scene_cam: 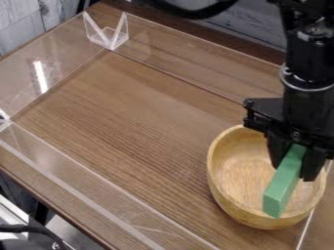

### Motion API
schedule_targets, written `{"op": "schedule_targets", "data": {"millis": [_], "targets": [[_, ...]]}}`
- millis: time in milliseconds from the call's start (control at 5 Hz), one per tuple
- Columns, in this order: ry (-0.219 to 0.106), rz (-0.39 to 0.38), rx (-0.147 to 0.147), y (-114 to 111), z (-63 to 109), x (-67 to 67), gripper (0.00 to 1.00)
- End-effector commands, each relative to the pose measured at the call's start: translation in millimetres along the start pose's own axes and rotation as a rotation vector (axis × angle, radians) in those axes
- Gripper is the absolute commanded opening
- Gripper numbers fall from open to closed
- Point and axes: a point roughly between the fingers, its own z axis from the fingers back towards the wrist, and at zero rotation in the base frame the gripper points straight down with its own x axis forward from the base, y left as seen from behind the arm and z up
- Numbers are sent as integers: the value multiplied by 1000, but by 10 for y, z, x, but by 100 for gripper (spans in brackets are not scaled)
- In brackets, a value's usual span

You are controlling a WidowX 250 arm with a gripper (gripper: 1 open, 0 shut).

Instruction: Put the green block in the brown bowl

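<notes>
Camera view: we see a wooden table (117, 117) with clear acrylic walls. Near its right front corner sits the brown bowl (235, 171). Above it, our black gripper (298, 161) points down, clenched on the green block (282, 187), whose lower end reaches inside the bowl.

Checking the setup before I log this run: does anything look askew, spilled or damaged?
Nothing spilled or broken. One oddity: the flat bright green block stands tilted on end in the light tan wooden bowl, its lower end near the bowl's front rim, its top pinched in the black gripper.
</notes>
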Motion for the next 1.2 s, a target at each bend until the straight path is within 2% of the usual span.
{"op": "schedule_targets", "data": {"millis": [0,1000], "targets": [[-34,6,-19,-17,82,80,0],[-39,22,-19,131,45,161,0]]}}
